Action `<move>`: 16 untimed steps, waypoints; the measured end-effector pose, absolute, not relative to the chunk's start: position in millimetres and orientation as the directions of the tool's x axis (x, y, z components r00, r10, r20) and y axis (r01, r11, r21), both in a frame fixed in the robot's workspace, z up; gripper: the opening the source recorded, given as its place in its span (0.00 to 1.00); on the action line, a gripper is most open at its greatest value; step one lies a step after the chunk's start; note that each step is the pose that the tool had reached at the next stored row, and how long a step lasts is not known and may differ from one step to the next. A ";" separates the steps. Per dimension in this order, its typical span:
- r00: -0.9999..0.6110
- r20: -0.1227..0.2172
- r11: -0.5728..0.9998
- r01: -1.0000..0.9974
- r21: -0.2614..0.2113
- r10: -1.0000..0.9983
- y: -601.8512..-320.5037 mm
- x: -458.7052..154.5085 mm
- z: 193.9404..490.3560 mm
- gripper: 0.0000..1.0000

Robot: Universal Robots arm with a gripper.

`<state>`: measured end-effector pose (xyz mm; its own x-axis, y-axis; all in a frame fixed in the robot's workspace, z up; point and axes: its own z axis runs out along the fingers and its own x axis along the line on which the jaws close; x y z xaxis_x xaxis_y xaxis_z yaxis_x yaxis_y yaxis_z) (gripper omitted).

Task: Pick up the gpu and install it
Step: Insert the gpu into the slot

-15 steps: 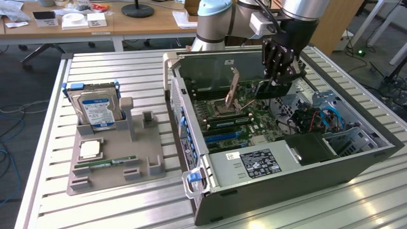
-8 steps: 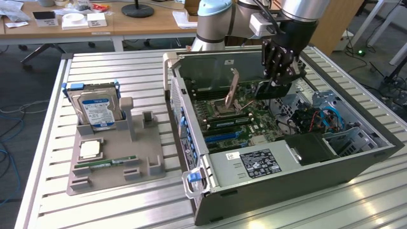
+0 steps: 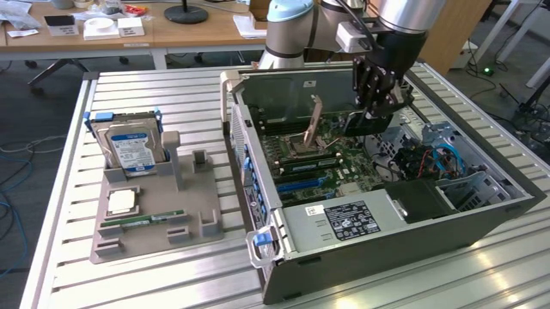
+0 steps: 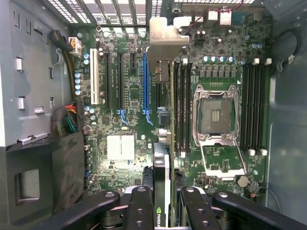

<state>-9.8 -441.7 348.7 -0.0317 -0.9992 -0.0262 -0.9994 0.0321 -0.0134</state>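
Claw (image 4: 163,207) clamps gpu (image 4: 161,167) edge-on over motherboard (image 4: 120,96), inside open case (image 3: 387,264).

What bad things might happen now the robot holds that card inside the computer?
1. The gpu, clamped edge-on in the gripper, looks lined up beside the blue slot rather than over it. Pushed down like that, it might jam instead of sliding in.
2. The RAM sticks stand close on its other side and might get knocked.
3. The CPU socket lies open nearby, so a dropped card might hurt it.
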 end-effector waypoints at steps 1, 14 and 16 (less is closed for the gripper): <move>-0.032 -0.026 0.032 -0.999 -0.013 -0.999 -441.7 -9.8 348.3 0.27; -0.032 -0.026 0.032 -0.999 -0.013 -0.999 -441.7 -10.5 340.5 0.27; -0.032 -0.026 0.032 -0.999 -0.015 -0.999 -441.7 -12.3 340.4 0.27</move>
